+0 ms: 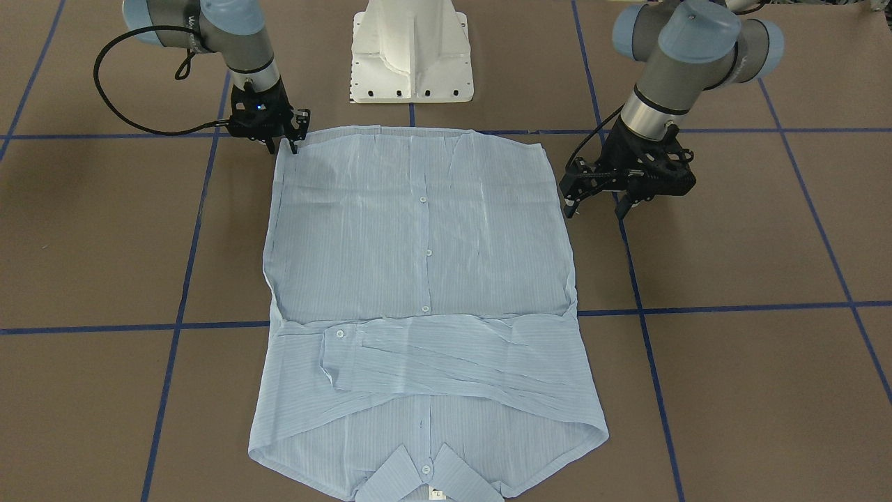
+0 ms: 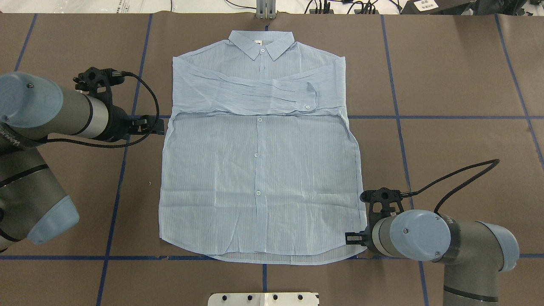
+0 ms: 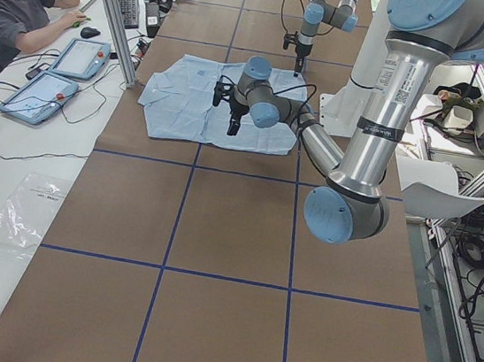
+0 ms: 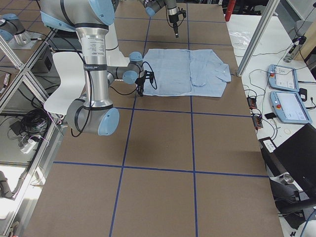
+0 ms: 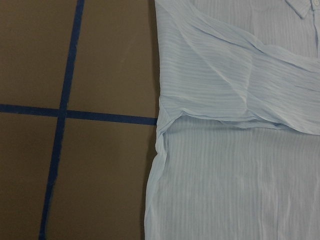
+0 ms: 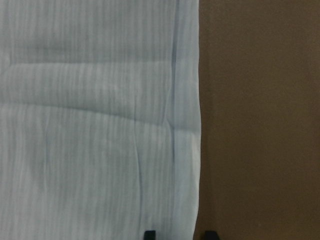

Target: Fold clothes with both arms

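Note:
The pale blue striped shirt [image 1: 418, 279] [image 2: 255, 170] lies flat and buttoned on the brown table, collar at the far side, with both sleeves folded across the chest. My left gripper [image 1: 594, 208] [image 2: 159, 126] hovers open beside the shirt's side edge near the sleeve fold and holds nothing. In the left wrist view that edge of the shirt [image 5: 235, 175] shows, but no fingers. My right gripper [image 1: 282, 145] [image 2: 352, 238] is low at the hem corner nearest the robot. In the right wrist view its fingertips [image 6: 149, 234] stand apart either side of the shirt's edge [image 6: 187, 125].
The white pedestal base [image 1: 411, 63] stands at the table's near edge behind the hem. Blue tape lines [image 2: 395, 117] cross the brown table. A person [image 3: 15, 8] sits at a side desk with two tablets [image 3: 59, 77] past the collar end.

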Controlling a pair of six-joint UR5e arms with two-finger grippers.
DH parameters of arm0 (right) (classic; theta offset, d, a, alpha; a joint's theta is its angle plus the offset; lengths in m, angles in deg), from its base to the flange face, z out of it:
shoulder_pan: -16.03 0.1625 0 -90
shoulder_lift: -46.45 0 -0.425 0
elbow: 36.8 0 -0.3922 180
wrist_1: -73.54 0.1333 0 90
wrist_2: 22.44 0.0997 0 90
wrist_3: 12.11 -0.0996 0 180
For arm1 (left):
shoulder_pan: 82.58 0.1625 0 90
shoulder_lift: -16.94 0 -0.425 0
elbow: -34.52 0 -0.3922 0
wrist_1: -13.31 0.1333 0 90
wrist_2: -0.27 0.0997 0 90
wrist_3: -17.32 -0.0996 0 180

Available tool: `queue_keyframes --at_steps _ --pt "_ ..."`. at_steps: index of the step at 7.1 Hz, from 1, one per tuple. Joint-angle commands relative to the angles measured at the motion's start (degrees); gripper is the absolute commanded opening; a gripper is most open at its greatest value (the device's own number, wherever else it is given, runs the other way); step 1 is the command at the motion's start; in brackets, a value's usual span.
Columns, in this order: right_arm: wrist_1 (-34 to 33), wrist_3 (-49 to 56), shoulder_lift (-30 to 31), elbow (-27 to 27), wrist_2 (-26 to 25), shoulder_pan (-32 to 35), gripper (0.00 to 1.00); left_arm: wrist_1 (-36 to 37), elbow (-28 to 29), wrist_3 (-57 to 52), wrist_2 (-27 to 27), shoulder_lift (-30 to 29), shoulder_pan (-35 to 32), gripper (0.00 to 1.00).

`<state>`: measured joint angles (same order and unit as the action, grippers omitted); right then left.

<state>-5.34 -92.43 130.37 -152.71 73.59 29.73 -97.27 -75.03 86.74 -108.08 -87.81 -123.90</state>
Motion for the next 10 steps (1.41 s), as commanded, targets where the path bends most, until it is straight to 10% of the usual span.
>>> queue_keyframes --at_steps 1,5,10 --pt "0.04 -0.02 -0.07 -0.19 0.04 0.0 0.0 0.02 0.3 0.02 0.07 -0.1 0.01 0.99" --pt "1.09 -0.02 -0.51 -3.33 -0.57 1.14 0.0 -0.42 -3.71 7.95 -0.19 4.69 0.53 0.99" --pt "1.18 -0.02 -2.18 -3.79 -0.66 1.67 0.0 -1.74 -5.79 29.62 9.9 6.6 21.87 0.94"
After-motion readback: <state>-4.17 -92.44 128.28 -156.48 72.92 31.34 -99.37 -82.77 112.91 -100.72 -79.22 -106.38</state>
